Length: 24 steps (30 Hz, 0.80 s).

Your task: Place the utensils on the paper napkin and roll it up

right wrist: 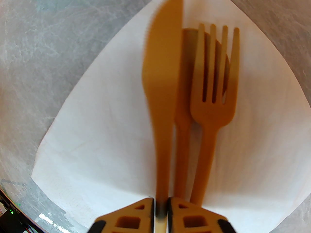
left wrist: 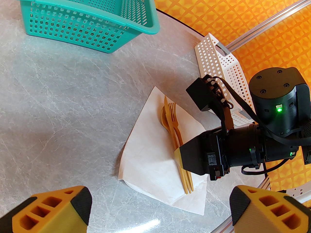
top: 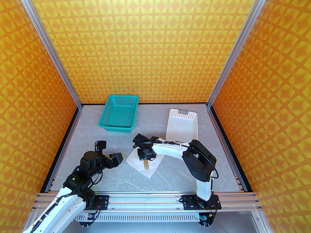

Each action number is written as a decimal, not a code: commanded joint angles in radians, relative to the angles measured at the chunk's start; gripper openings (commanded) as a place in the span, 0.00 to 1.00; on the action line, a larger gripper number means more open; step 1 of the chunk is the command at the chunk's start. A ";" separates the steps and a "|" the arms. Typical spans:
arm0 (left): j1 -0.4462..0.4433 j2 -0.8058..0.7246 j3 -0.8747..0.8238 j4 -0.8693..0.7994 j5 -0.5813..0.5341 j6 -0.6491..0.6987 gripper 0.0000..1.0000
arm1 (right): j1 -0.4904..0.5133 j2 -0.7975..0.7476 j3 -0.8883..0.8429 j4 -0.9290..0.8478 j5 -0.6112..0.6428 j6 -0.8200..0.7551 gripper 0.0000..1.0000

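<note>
The paper napkin lies flat on the table like a diamond, one corner toward me. On it lie the tan utensils side by side: a knife, a fork and a spoon half under the fork. My right gripper hangs low over their handles. Its fingertips are closed on the knife handle, and the knife looks blurred. My left gripper stands wide open just left of the napkin, holding nothing.
A teal basket stands at the back left of the table. A white perforated basket sits at the back right, close behind my right arm.
</note>
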 commanded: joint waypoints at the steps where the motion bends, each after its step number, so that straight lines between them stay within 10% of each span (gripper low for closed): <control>1: -0.002 -0.004 0.032 -0.013 0.012 0.023 0.99 | 0.005 0.008 0.019 -0.018 0.022 0.004 0.21; 24: -0.031 -0.026 0.054 -0.092 0.097 -0.151 0.99 | -0.104 -0.345 -0.058 -0.070 0.058 -0.071 0.35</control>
